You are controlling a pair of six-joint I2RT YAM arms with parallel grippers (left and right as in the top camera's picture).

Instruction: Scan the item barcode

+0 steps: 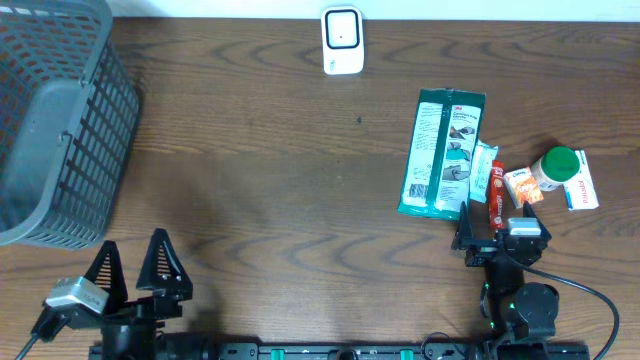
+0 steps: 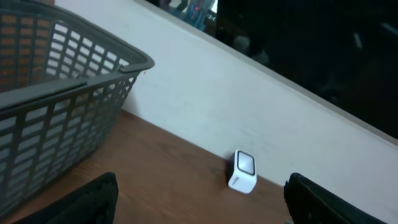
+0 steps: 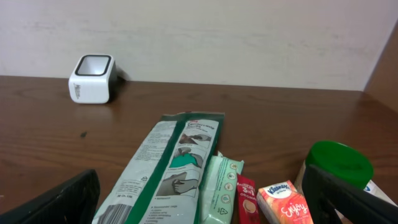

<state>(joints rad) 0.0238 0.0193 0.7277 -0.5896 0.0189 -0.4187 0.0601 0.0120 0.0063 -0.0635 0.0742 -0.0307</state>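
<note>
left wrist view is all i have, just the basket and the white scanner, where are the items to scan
Observer: in a pile on the right side of the table: a long green packet, a green-capped bottle, small sachets.
Operator: is the right tool holding one
Observer: no, the right tool is open and empty, just short of the pile.
Operator: which item is nearest the scanner
Observer: the long green packet, lying apart from the scanner, to its right.
</note>
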